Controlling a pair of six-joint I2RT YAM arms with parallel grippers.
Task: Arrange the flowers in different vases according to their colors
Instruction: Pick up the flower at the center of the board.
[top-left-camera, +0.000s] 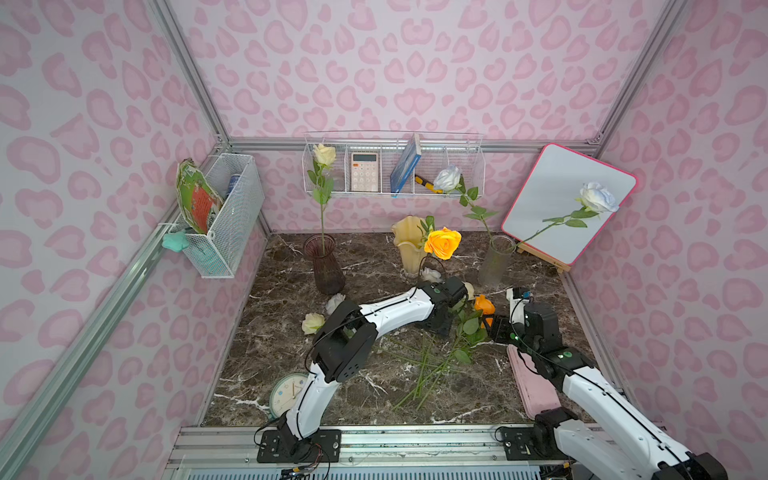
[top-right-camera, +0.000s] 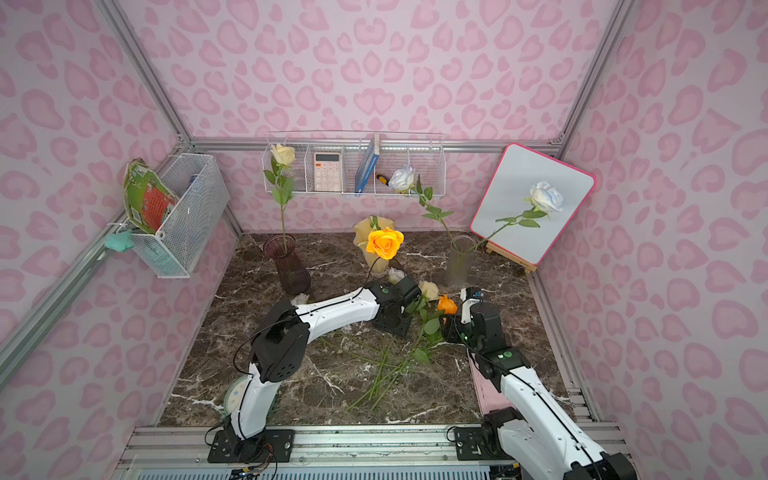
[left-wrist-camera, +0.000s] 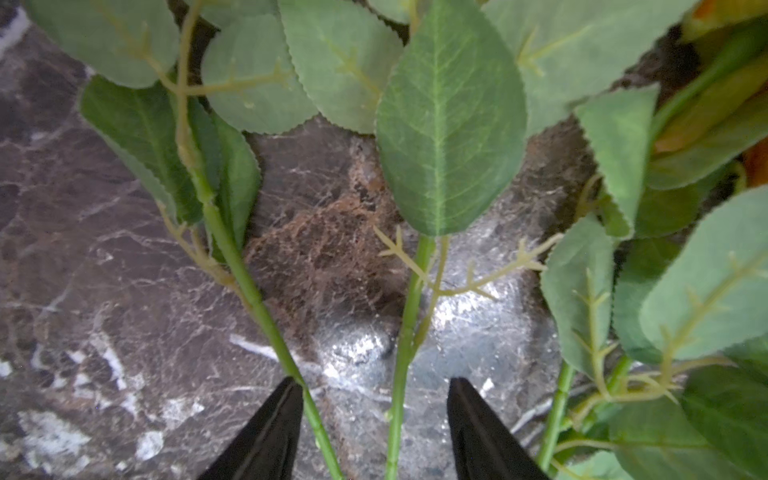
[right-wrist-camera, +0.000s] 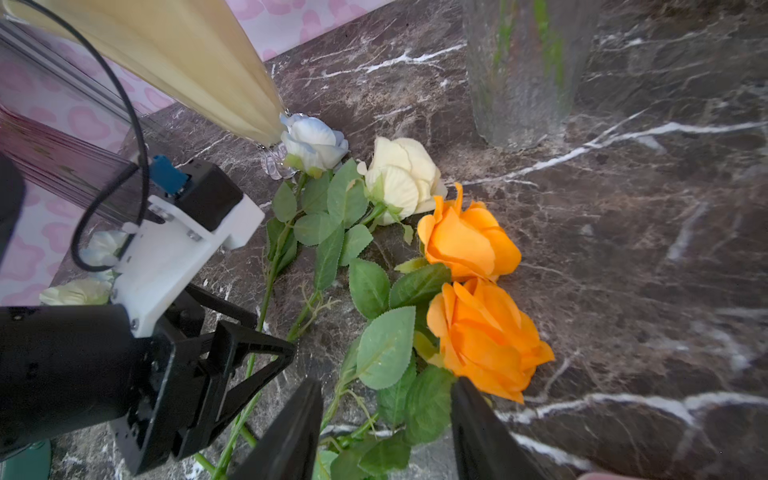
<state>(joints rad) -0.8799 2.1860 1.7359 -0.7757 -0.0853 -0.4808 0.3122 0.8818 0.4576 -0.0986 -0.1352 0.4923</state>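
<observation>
Lying between the left pincer's (left-wrist-camera: 374, 419) parted tips, a green stem (left-wrist-camera: 409, 316) passes untouched

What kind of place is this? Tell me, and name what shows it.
Most likely a staged robot test booth, not a home: aluminium frame rails hold pink patterned walls, and two robot arms are bolted to a metal base rail at the edge of a marble-look tabletop.

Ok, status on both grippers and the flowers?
Left gripper open, straddling two stems. Right gripper open beside orange roses. Leaves crowd the pick.
</observation>
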